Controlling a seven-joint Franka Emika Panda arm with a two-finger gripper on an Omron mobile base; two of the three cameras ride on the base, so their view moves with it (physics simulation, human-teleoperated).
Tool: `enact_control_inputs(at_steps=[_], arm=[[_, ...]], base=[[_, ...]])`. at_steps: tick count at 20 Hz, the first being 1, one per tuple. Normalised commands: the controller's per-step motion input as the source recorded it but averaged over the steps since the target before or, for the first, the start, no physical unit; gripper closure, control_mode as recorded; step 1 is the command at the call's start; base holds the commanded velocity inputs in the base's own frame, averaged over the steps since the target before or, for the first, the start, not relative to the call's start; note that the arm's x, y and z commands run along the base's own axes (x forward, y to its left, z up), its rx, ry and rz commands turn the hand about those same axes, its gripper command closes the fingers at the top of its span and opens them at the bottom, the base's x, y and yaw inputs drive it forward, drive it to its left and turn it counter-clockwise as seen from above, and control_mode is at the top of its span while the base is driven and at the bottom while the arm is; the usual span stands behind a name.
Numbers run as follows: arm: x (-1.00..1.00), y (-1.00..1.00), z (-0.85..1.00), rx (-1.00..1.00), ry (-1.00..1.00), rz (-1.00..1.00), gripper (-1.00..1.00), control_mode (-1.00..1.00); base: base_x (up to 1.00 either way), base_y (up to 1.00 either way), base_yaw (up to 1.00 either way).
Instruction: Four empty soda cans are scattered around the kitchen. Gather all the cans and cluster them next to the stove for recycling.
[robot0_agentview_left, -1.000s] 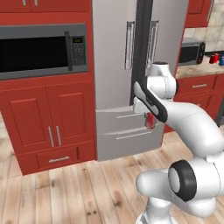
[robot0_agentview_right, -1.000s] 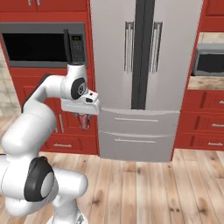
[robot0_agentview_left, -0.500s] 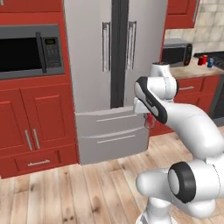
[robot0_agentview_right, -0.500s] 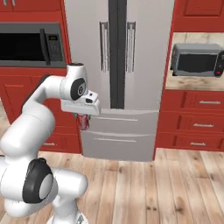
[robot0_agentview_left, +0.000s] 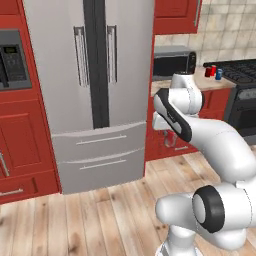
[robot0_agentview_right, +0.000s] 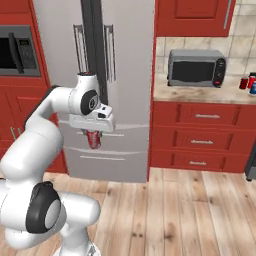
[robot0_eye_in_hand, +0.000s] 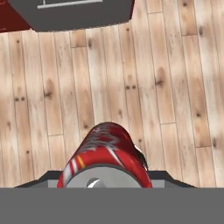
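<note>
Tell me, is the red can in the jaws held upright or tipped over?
Upright. In the right base view the red can hangs vertically below the gripper, over the wood floor.

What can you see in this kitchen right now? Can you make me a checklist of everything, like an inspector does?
Surface: marble counter holds a toaster oven; wood plank floor lies under the hand.
Job's things: one red soda can held upright over the floor; more cans, red and blue, stand on the counter beside the stove.
Clutter: nothing seen.
End effector: shut on the red soda can, in front of the fridge's lower drawers.
Cables: nothing seen.
Surroundings: steel fridge, built-in microwave, red cabinets, tan tiled wall.
</note>
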Motion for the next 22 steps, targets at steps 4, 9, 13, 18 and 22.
enact_control_inputs(at_steps=[4, 9, 13, 18, 22], arm=[[0.0, 0.0, 0.0, 0.0, 0.0, 0.0, 1.0, 1.0], [0.0, 0.0, 0.0, 0.0, 0.0, 0.0, 1.0, 1.0], [0.0, 0.0, 0.0, 0.0, 0.0, 0.0, 1.0, 1.0], [0.0, 0.0, 0.0, 0.0, 0.0, 0.0, 1.0, 1.0], [0.0, 0.0, 0.0, 0.0, 0.0, 0.0, 1.0, 1.0]], base=[[0.15, -0.81, 0.0], [0.06, -0.73, 0.0], [0.27, -0.64, 0.0], [0.39, -0.62, 0.0], [0.42, -0.62, 0.0]])
